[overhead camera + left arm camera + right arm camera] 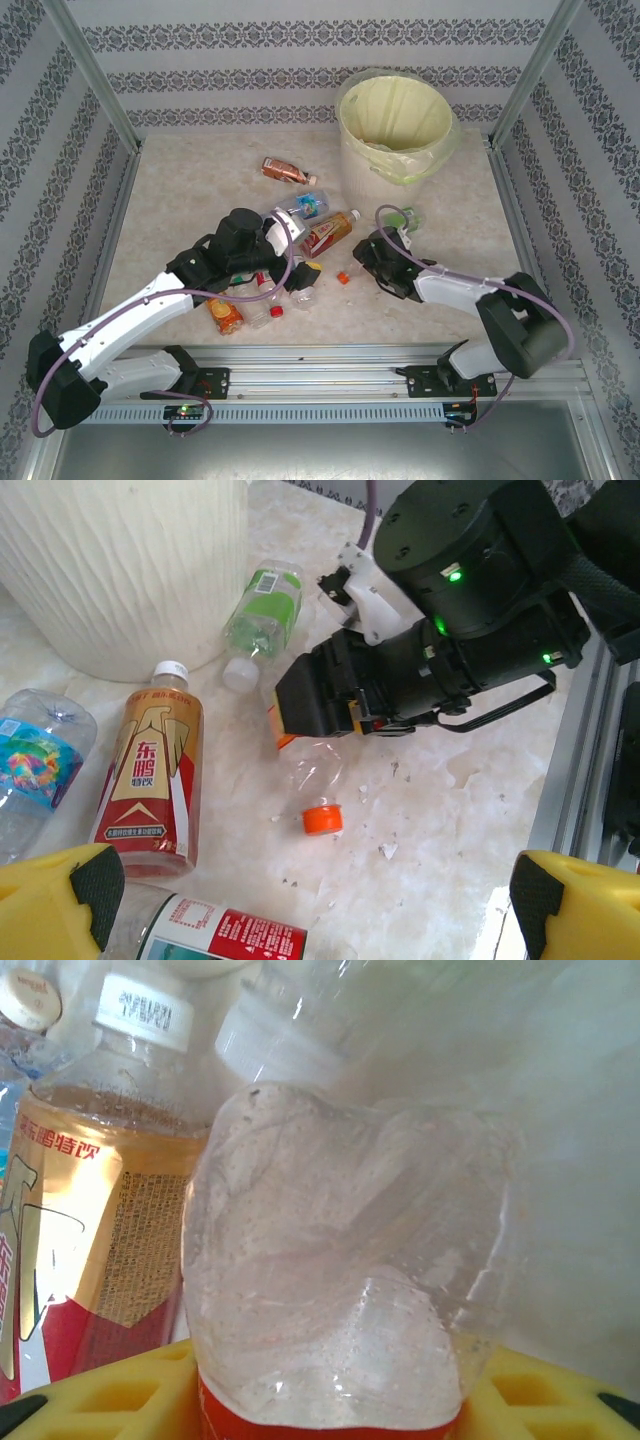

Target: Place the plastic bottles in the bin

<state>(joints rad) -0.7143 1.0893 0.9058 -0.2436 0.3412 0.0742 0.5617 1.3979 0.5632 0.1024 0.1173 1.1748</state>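
Top external view: find the marbled table (180,180), with the bin (348,150), a round cream bucket lined with a pale green bag, at its far right. The plastic bottles (327,232) lie clustered mid-table. Note that the left gripper (315,915) stands wide open and empty. The right gripper (305,702) sets both yellow fingers (560,1400) against a crumpled, clear orange-capped bottle (312,770) lying on the table. This bottle is hemmed in by a red-gold labelled bottle (150,770) and a green-labelled bottle (262,610).
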